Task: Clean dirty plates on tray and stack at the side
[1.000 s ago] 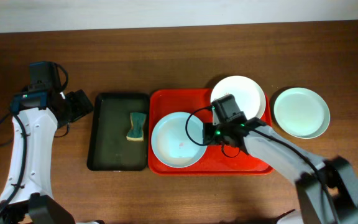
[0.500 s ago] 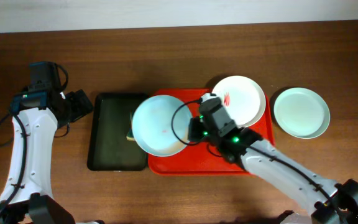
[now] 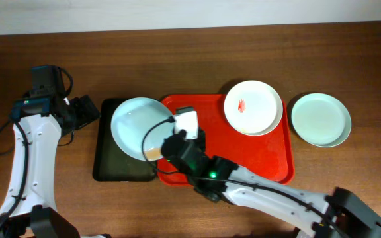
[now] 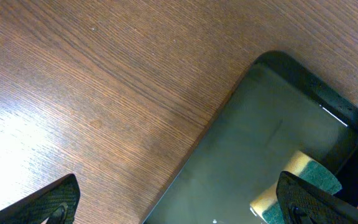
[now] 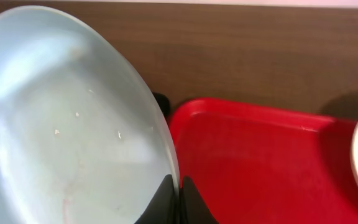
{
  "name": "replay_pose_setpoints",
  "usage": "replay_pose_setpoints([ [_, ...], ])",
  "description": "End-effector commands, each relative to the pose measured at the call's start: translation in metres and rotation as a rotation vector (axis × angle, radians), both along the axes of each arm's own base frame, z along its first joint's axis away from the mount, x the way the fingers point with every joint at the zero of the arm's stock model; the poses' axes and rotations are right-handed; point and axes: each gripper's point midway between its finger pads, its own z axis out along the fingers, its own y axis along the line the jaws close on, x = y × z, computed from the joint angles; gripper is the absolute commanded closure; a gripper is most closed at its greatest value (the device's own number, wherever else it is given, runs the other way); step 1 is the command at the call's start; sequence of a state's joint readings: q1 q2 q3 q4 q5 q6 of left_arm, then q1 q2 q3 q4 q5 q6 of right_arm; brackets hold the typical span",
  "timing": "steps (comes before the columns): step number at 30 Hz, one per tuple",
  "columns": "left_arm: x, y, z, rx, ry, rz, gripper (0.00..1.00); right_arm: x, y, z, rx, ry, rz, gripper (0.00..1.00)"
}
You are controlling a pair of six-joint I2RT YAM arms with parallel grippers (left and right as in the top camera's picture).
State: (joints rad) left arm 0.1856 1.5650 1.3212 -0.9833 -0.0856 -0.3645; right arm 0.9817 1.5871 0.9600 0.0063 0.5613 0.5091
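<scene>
Plate [image 3: 137, 127], pale mint-green, one of three. Location: lifted and tilted above dark green tray [image 3: 108, 158], just left of red tray [image 3: 270, 165].

Holder: right claw [image 5: 178, 198], clamped together on the plate's thin rim.

Left claw [image 3: 86, 112]: jaws wide apart, empty, over worktop [image 3: 349, 185] beside the dark tray.

Handling advice: keep the plate low and steady over the dark tray, so the left claw can fetch sponge [image 4: 297, 183] and wipe the centre. The edge grip likely slips under hard pressure.

Appearance: round, shallow, glossy, with a faint pinkish trace and a few specks.

Others: white plate [image 3: 253, 107], red-smeared, at the red tray's far corner; second mint plate [image 3: 320, 119] on the worktop.
</scene>
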Motion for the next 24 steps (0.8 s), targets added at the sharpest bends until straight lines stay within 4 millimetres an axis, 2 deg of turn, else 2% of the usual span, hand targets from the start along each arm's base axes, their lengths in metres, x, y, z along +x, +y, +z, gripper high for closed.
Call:
replay_pose_setpoints([
  [1,0.002,0.002,0.005,-0.005,-0.018,0.02,0.01,0.005,0.014,0.033,-0.203,-0.176,0.003,0.96],
  [4,0.002,0.002,0.005,-0.005,-0.018,0.02,0.01,-0.003,0.027,0.059,-0.329,-0.281,0.047,0.96],
  [7,0.002,0.002,0.005,-0.005,-0.018,0.02,0.01,-0.015,0.043,0.078,-0.499,-0.397,0.148,0.96],
  [12,0.002,0.002,0.005,-0.006,-0.018,0.02,0.01,-0.042,0.068,0.105,-0.647,-0.554,0.237,0.96],
  [16,0.002,0.002,0.005,-0.005,-0.018,0.02,0.01,-0.057,0.078,0.111,-0.738,-0.612,0.294,0.96],
  [21,0.002,0.002,0.005,-0.005,-0.018,0.02,0.01,-0.058,0.076,0.114,-0.778,-0.624,0.285,0.96],
  [24,0.002,0.002,0.005,-0.005,-0.018,0.02,0.01,-0.058,0.082,0.123,-0.81,-0.675,0.315,0.96],
])
